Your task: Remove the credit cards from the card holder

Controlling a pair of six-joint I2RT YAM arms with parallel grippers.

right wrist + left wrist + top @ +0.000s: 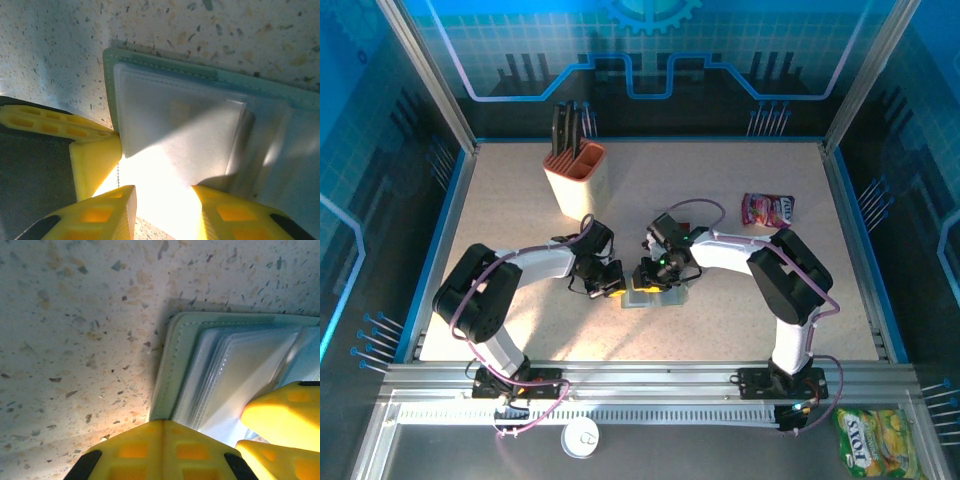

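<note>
**A:** Claws first: how do they stand?

**B:** Closed on the one side. The left claw (162, 426) has its two yellow fingers pressed together, the tip at a corner of the small flat grey-blue soft card holder (172, 370). The right claw (162, 192) has its fingers parted over the holder's cloudy plastic sleeves, and I see nothing pinched between them.

**A:** Now the rest, biggest downward.

**B:** The pale speckled stone-look surface (515, 235) carries everything. Toward its far side stands the beige upright knife block (577, 182) with dark handles sticking out of it; I'll place things from that.

**A:** Go on.

**B:** A green-and-yellow glossy snack packet (873, 438) lies far to the right of the block and much nearer the arm bases, past the surface's near rail. A pink-red crinkled snack packet (768, 209) lies on the surface to the block's right, well apart from it.

**A:** And the holder?

**B:** It lies open and flat on the surface, nearer the arm bases than the block and somewhat to its right, with both claws meeting over it.

**A:** Are the credit cards showing?

**B:** The sleeves are too cloudy and glare-lit to tell.

**A:** Anything smaller?

**B:** A white round plastic disc (581, 438) lies past the near rail, almost straight toward the bases from the block.
</note>
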